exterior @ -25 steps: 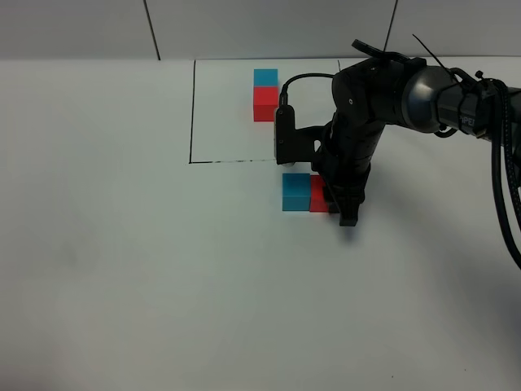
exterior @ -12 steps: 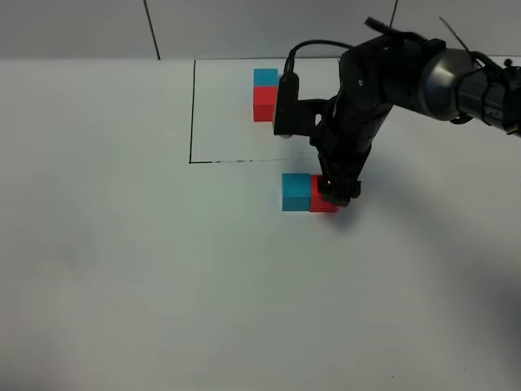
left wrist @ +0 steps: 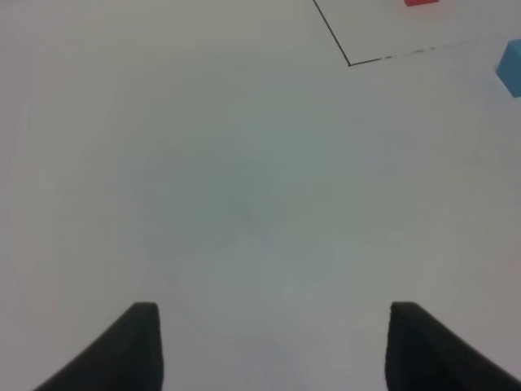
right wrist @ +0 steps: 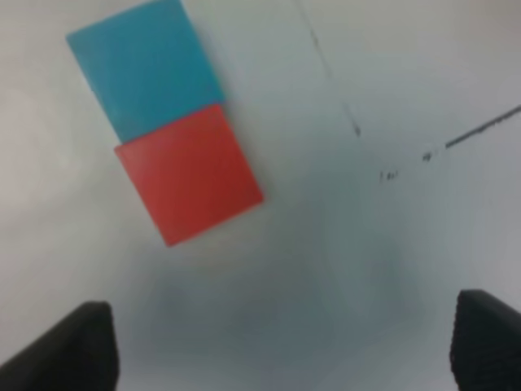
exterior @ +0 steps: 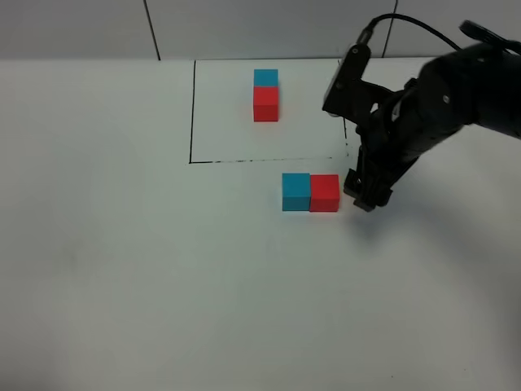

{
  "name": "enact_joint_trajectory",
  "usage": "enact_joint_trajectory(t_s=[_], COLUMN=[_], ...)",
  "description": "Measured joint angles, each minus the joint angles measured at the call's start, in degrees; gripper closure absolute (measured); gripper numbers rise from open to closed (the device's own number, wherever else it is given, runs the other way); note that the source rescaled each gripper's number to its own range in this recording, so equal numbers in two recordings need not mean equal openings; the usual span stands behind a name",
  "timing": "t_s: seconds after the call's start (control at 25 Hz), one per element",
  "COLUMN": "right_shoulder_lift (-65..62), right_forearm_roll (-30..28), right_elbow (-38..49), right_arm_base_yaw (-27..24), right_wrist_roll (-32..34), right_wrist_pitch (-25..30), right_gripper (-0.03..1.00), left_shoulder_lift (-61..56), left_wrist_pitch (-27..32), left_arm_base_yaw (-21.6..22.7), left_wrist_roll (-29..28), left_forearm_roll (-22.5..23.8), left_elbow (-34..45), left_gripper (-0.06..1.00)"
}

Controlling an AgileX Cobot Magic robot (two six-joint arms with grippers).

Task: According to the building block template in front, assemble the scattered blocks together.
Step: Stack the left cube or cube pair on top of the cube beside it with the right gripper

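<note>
Now that the red block (exterior: 324, 193) has been let go, it sits on the counter (exterior: 122, 269) touching the blue block (exterior: 295, 192), a bit right of the middle of the high view, just under the black line (exterior: 193, 114). A moment ago the right tool (exterior: 363, 198) was down on the red one; it has pulled away to the right, wide open and empty. The template (exterior: 265, 95) sits upper middle, blue above red. The pair looks joined, so the job seems nearly done. The left tool (left wrist: 277, 346) is open and empty too
</note>
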Motion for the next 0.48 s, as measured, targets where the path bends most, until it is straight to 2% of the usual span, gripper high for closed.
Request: enact_joint_trajectory(t_s=[0.16,0.48], right_shoulder_lift=[-5.7,-6.5], right_forearm_roll=[0.1,-0.1], right_elbow=[7.8,9.1], right_arm_base_yaw=[-0.3,-0.2], right_wrist_roll=[2.4,2.4], right_wrist_pitch=[-5.6,-7.5], right_gripper=[0.28,0.21], left_shoulder_lift=[0.0,0.0], left_wrist_pitch=[0.0,0.0], left_arm_base_yaw=[0.0,0.0], left_wrist_roll=[0.0,0.0], left_forearm_roll=[0.0,0.0], left_elbow=[0.0,0.0], left_gripper=[0.64,0.64])
